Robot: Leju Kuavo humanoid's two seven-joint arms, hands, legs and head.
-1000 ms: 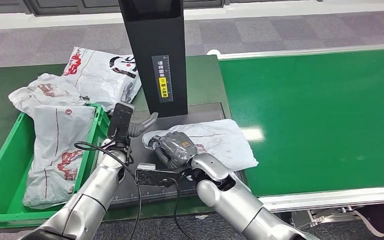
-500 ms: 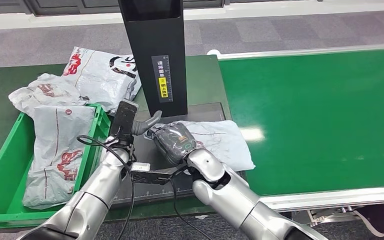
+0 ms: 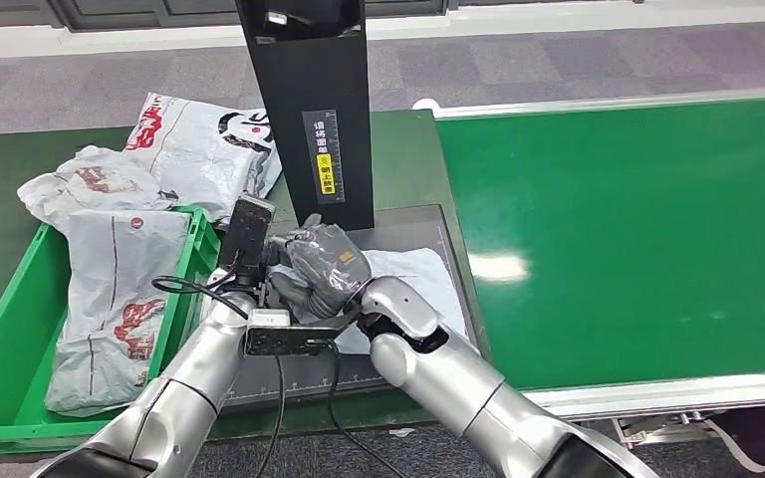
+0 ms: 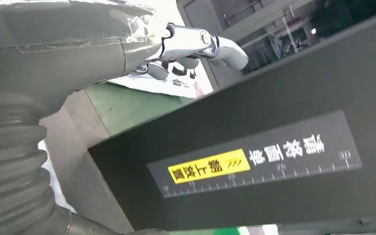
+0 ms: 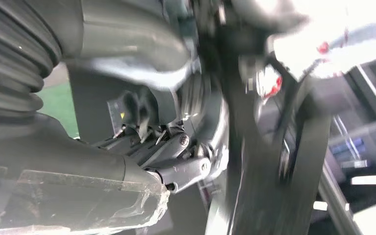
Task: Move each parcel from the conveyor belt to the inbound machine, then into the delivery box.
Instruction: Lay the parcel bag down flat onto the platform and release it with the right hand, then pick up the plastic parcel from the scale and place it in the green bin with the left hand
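Parcel (image 3: pixel 398 284), white, lay on the inbound machine's (image 3: pixel 304 110) dark platform, my right hand (image 3: pixel 324 264) open and lifting away from its left end; my left hand (image 3: pixel 279 254) just beside, grip unclear.

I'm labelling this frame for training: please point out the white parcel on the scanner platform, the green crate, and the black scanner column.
white parcel (image 3: pixel 420 282), head view, bare right part of the bag.
green crate (image 3: pixel 5 329), head view, left wall.
black scanner column (image 3: pixel 304 70), head view, front face above the label.
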